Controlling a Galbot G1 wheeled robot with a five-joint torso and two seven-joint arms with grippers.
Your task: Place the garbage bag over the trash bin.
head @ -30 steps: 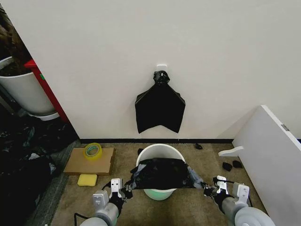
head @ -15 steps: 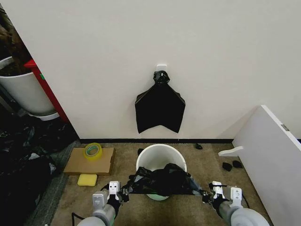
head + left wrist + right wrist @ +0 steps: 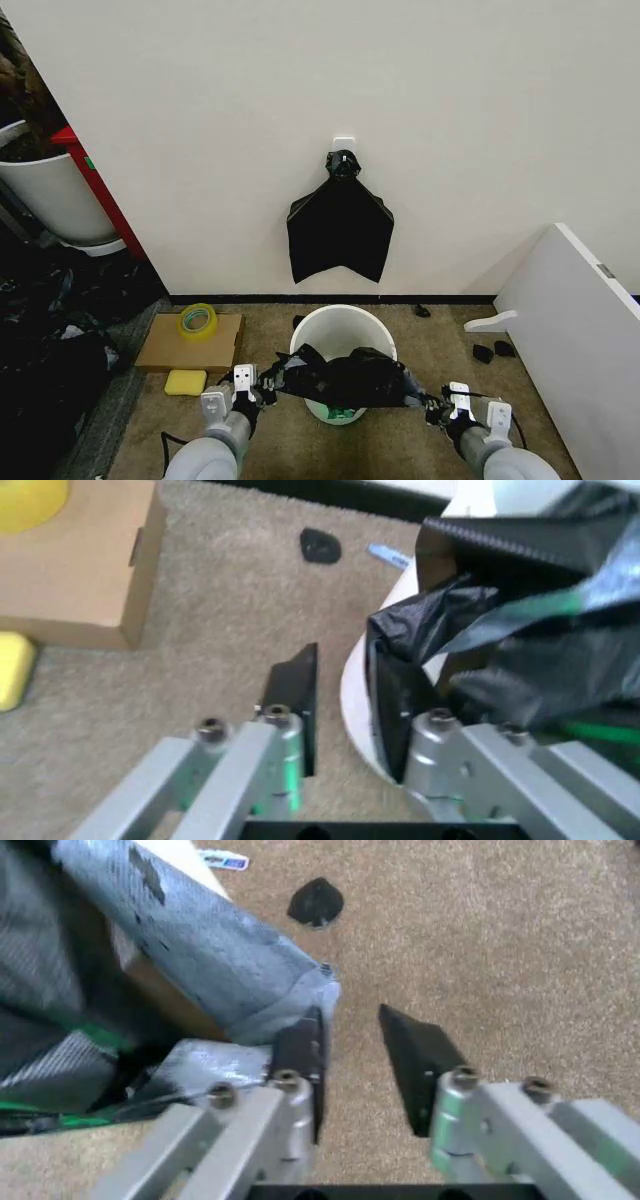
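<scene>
The trash bin (image 3: 330,328), a small round white bucket, stands on the carpet below the wall. The garbage bag (image 3: 350,378), glossy black and wrinkled, hangs bunched across the bin's near rim, stretched between my two grippers. My left gripper (image 3: 265,383) is at the bin's near left side. In the left wrist view it (image 3: 345,660) is open, with the white rim (image 3: 355,682) in the gap and the bag (image 3: 470,667) against one finger. My right gripper (image 3: 432,408) is at the near right. It (image 3: 350,1016) is open over bare carpet, and the bag's stretched film (image 3: 190,952) ends at one finger.
A knotted bunch of flat black bags (image 3: 340,228) hangs on the wall above the bin. A cardboard box (image 3: 175,350) with a yellow tape roll (image 3: 197,320) and a yellow sponge (image 3: 186,381) lie left. A white board (image 3: 575,330) leans right. A big white tub (image 3: 50,195) stands far left.
The bag went from a flat taut sheet over the bin's front to a bunched, slacker band at the near rim. The left gripper moved closer to the bin; the right shifted slightly.
</scene>
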